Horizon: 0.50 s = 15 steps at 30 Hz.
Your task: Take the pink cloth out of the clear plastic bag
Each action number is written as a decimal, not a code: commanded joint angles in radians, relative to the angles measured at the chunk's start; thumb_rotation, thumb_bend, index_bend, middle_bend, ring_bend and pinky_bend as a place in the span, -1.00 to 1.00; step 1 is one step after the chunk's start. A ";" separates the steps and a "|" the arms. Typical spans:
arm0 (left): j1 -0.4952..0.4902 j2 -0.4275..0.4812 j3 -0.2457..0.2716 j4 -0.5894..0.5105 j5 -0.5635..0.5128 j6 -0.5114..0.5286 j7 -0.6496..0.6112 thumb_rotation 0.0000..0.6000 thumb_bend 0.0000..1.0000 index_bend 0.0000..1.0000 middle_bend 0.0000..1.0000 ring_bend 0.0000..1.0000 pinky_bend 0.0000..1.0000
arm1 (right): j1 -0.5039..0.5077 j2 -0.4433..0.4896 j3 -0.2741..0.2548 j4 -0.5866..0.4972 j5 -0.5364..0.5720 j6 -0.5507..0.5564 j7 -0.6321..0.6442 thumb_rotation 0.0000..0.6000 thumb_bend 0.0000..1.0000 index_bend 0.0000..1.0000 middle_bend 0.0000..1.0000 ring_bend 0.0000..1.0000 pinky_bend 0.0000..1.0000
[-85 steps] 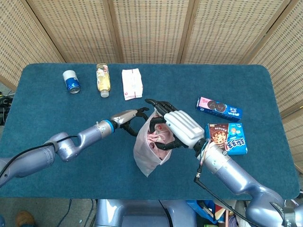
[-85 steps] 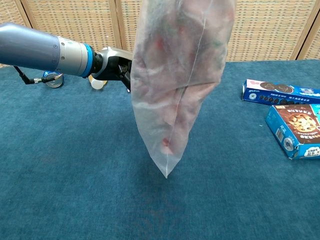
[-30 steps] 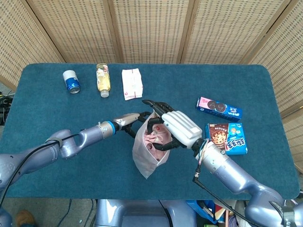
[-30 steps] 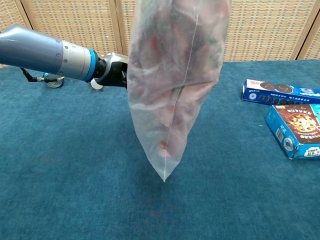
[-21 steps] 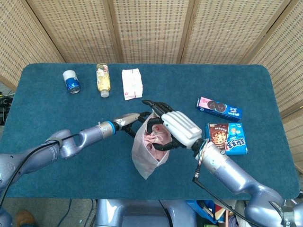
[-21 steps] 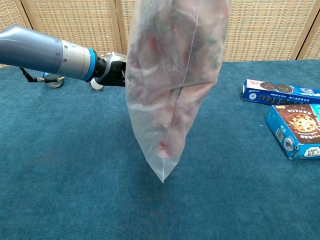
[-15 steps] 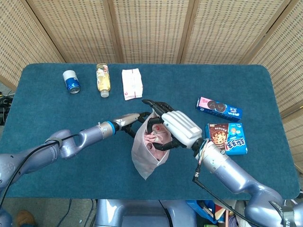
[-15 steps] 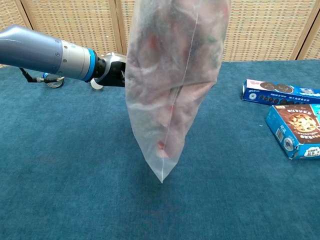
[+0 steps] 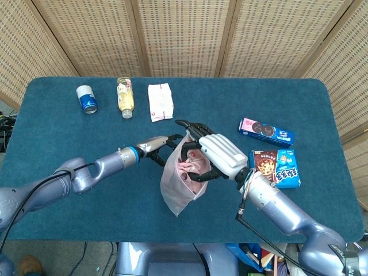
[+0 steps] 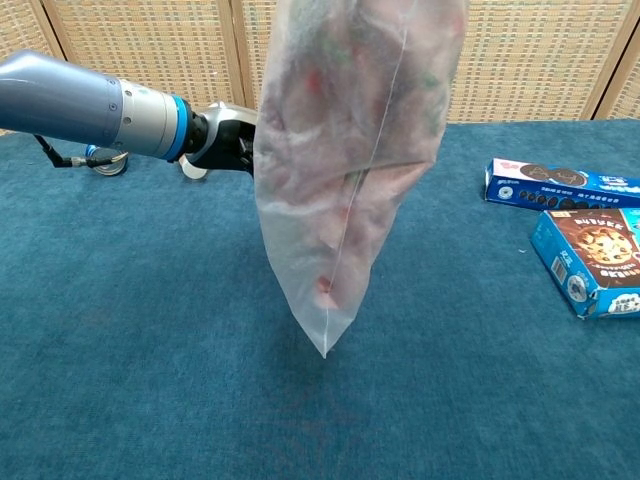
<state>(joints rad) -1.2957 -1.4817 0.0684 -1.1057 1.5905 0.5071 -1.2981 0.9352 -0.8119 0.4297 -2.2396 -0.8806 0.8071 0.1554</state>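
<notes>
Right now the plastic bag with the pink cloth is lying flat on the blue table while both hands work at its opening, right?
Not quite. The plastic bag is not lying flat: the chest view shows it hanging, its bottom corner above the table. The pink cloth is inside, and the left hand and right hand are at its opening.

You had one clear plastic bag (image 9: 175,187) at the table's (image 9: 57,144) middle, one pink cloth (image 9: 188,169) inside it. Behind the bag lay one blue can (image 9: 87,99), one bottle (image 9: 125,96) and one white packet (image 9: 160,102). To the bag's right sat two blue cookie boxes (one slim (image 9: 266,131), one broad (image 9: 276,168)). Two hands met at the bag: left hand (image 9: 156,146), right hand (image 9: 215,152).
</notes>
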 commanded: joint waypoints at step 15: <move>0.046 0.070 0.014 -0.021 -0.038 -0.017 0.068 1.00 0.42 0.62 -1.00 -1.00 -1.00 | -0.053 0.010 -0.008 0.038 -0.024 0.013 0.055 1.00 0.44 0.47 -1.00 -1.00 -1.00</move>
<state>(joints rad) -1.2558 -1.4201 0.0781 -1.1230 1.5544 0.4892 -1.2338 0.8858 -0.8000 0.4243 -2.2052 -0.9017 0.8197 0.2072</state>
